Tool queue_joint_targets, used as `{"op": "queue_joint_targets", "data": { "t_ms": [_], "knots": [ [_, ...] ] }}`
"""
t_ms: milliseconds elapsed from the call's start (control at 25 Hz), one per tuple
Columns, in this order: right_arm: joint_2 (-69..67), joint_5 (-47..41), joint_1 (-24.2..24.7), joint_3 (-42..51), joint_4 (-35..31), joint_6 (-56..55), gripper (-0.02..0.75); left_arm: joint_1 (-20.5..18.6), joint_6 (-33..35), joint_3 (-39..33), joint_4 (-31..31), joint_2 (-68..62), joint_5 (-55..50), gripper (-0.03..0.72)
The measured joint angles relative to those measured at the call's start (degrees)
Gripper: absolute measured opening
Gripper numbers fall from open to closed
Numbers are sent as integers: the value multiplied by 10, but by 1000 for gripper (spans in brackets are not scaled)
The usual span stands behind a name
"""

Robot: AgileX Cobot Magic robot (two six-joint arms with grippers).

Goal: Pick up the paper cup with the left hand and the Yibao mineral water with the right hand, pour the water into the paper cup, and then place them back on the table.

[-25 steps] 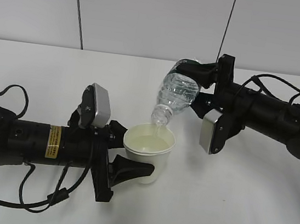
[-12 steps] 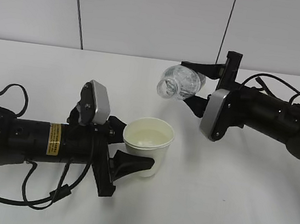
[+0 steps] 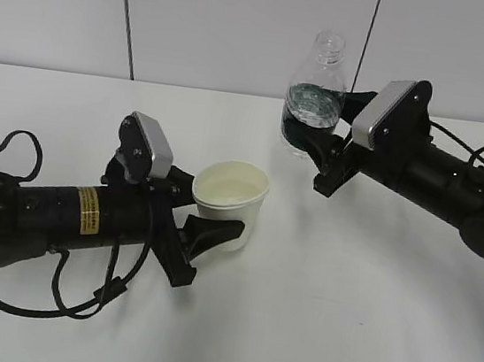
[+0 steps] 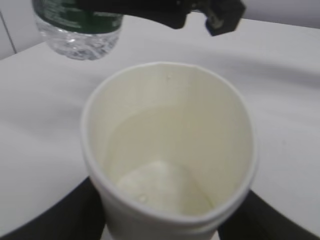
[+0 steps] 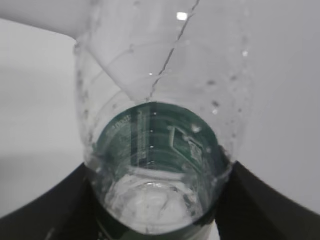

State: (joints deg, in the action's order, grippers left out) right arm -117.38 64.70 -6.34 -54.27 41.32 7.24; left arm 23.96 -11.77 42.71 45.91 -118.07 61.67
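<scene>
My left gripper [image 3: 214,222] is shut on the cream paper cup [image 3: 229,197], holding it upright and tilted a little, low over the white table [image 3: 364,340]. In the left wrist view the cup [image 4: 170,145] fills the frame, with water in its bottom. My right gripper [image 3: 315,137] is shut on the Yibao mineral water bottle [image 3: 315,97], now upright, capless, with its green label and a little water left. The bottle is above and to the right of the cup, apart from it. The right wrist view shows the bottle [image 5: 160,150] between the fingers. The bottle's base also shows in the left wrist view [image 4: 80,30].
A grey panelled wall [image 3: 244,30] stands behind the table. Black cables [image 3: 14,151] trail from both arms over the tabletop.
The right gripper has turned the bottle from tipped, mouth over the cup, back to upright and lifted it up and right. The left gripper has moved the cup slightly left and back.
</scene>
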Motion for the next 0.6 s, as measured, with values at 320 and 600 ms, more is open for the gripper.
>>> {"op": "queue_joint_targets", "data": {
  "t_ms": [320,600],
  "knots": [
    [0,-9,0,0,8,-191,433,-12,36,0,-58,0,1,433],
    [0,-43,0,6,28,-233,433,-74,38,0,-60,0,0,425]
  ]
}}
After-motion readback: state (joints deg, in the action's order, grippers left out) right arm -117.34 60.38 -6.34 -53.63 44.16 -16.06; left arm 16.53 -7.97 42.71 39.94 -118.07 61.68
